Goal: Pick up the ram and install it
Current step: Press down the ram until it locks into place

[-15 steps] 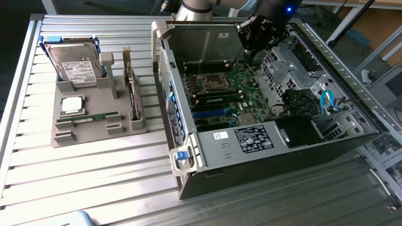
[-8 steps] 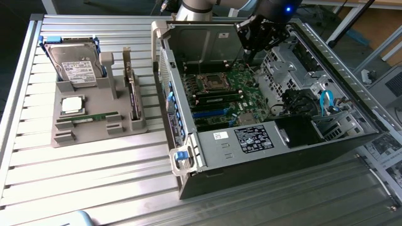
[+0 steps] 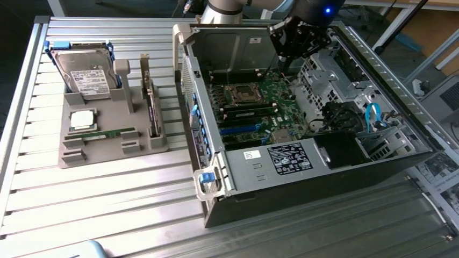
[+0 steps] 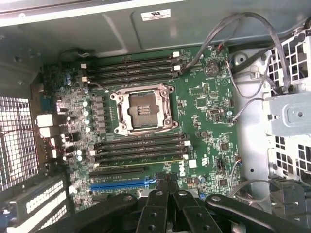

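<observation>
Hovering in the upper middle of the exterior view, the black gripper point(image 3: 300, 42) hangs over the open grey computer case point(image 3: 387, 107), its fingers point(image 4: 167, 204) drawn together and holding nothing. The long green ram stick point(image 3: 100, 134) lies flat in the grey plastic holder tray point(image 3: 75, 156) at left, well apart, beside the square silver processor point(image 3: 83, 119).

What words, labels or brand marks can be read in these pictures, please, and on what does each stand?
"DELL": white lettering on the green motherboard, near the blue slot.
White sticker on the case wall: print too small to read.
Black label on the power supply cover: symbols only, text blurred.
White label on the hard drive: unreadable.
White sticker on the case edge: unreadable.
</observation>
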`<action>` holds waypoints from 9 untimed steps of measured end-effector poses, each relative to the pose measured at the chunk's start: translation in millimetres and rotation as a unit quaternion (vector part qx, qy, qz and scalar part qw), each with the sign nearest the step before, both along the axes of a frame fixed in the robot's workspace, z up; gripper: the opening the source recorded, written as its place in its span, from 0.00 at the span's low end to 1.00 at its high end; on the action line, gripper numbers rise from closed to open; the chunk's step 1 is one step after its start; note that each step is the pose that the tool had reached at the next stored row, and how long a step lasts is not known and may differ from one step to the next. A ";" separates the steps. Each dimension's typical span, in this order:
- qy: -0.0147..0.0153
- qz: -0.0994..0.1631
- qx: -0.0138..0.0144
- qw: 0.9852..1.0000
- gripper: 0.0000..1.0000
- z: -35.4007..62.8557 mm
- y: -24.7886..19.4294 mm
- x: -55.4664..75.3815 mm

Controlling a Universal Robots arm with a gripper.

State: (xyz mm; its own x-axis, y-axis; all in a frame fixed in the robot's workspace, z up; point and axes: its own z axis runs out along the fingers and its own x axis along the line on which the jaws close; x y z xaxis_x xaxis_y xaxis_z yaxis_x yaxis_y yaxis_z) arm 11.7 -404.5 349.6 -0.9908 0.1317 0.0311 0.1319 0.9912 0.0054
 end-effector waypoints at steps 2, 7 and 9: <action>0.000 -0.008 0.000 1.000 0.11 -0.1 0.0 -0.1; 0.000 -0.032 0.000 0.999 0.11 -0.1 0.0 -0.2; 0.000 -0.042 0.000 0.999 0.11 -0.1 0.0 -0.2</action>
State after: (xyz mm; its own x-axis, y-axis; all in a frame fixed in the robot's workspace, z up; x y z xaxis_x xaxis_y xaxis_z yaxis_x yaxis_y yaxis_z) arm 11.5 -404.5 349.5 -0.9764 0.2135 0.0311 0.2138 0.9769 0.0054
